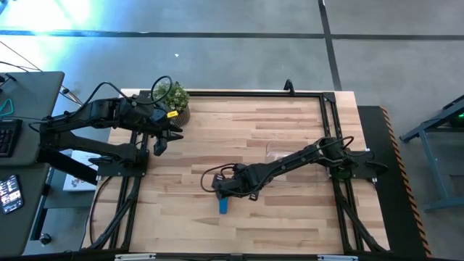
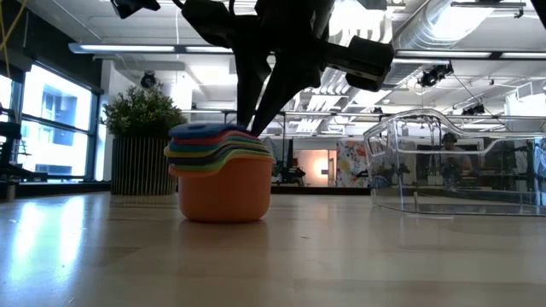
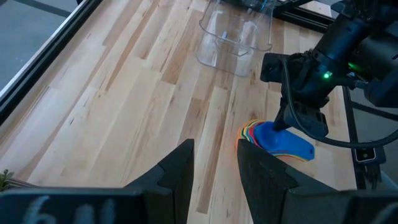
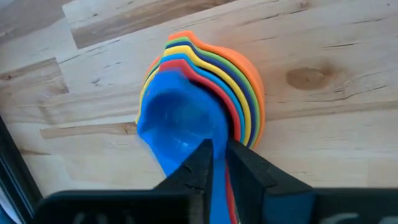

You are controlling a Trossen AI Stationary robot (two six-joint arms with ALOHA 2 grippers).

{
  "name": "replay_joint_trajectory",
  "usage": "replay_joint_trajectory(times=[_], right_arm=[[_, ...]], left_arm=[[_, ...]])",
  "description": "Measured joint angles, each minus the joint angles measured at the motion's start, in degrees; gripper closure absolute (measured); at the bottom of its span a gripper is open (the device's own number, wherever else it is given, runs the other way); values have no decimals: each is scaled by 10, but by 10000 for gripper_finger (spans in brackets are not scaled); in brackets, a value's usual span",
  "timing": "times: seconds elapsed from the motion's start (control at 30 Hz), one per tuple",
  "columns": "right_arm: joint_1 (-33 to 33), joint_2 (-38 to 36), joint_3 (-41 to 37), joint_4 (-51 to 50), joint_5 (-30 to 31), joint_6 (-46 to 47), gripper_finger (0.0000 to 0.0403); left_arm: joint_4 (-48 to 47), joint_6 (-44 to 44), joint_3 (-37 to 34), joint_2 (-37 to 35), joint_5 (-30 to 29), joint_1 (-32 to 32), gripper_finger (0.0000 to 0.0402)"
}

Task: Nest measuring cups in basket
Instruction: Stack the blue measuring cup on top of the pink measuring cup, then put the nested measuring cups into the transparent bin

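Note:
The measuring cups (image 2: 222, 175) stand nested in one stack on the table, salmon-orange outermost and blue innermost, with coloured rims between. Their stacked handles (image 1: 223, 205) point toward the near edge. My right gripper (image 4: 225, 160) comes down onto the stack (image 4: 199, 106) at mid-table and is nearly shut on its top cup. The clear basket (image 2: 461, 162) stands on its base toward the table's right, apart from the stack, and also shows in the left wrist view (image 3: 233, 37). My left gripper (image 3: 217, 171) hangs open above the table's far left part (image 1: 158, 141) and touches nothing. My right gripper has only the top blue cup between its two fingers. One finger (image 4: 202, 158) is over the blue bowl's inside and the other (image 4: 249, 163) over the outer rims. The fingers come from above, slanting down. The stack sits upright, base on the table (image 2: 223, 217).
A potted green plant (image 1: 171, 94) stands at the far left corner, beside my left arm. The black frame rails (image 1: 330, 123) run along the table's sides. Bare wood (image 1: 290, 217) lies near the stack and between it and the basket.

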Motion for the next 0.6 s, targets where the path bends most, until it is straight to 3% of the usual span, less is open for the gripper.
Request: replay_joint_trajectory(times=[0.23, 0.6], right_arm=[[0, 0, 0, 3, 1, -1, 319], [9, -9, 32, -16, 49, -20, 313]], left_arm=[[0, 0, 0, 0, 0, 0, 289], [-4, 0, 0, -34, 0, 0, 289]])
